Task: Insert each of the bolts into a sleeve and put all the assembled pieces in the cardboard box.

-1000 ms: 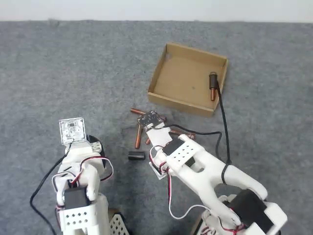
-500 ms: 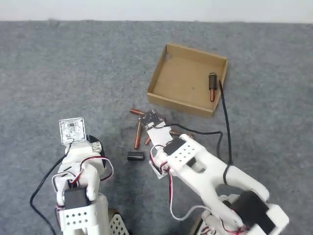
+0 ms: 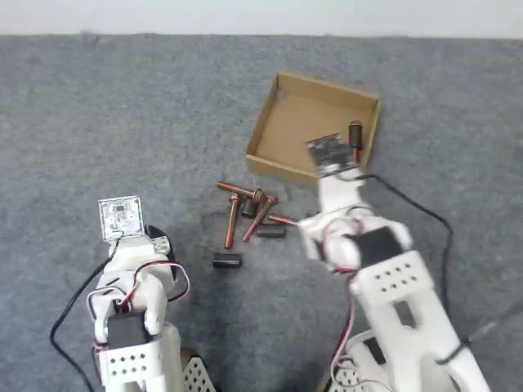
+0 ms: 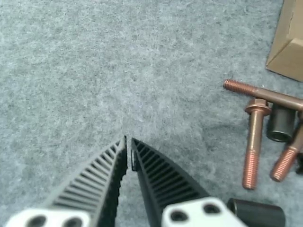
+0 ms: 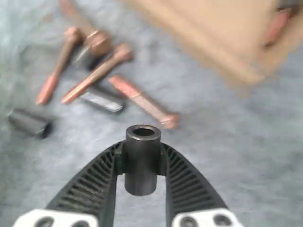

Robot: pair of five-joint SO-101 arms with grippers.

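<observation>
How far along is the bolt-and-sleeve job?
Done: one assembled piece lies in the cardboard box. In hand: the right jaws grip a sleeve with no bolt in it yet. Left: four bolts and three more sleeves lie loose outside the box, none joined. The left jaws are shut and empty.

Copper-toned metal bolts point(image 3: 232, 222), threaded and faintly glossy, lie at centre frame on a worktop point(image 3: 122, 106) of rough grey felt-like cloth. A smooth, dark matt sleeve point(image 5: 142, 163) sits between the right gripper's point(image 5: 142, 147) ribbed black plastic jaws. Upper right, the cardboard box point(image 3: 298, 122) shows plain matt brown board.
</observation>
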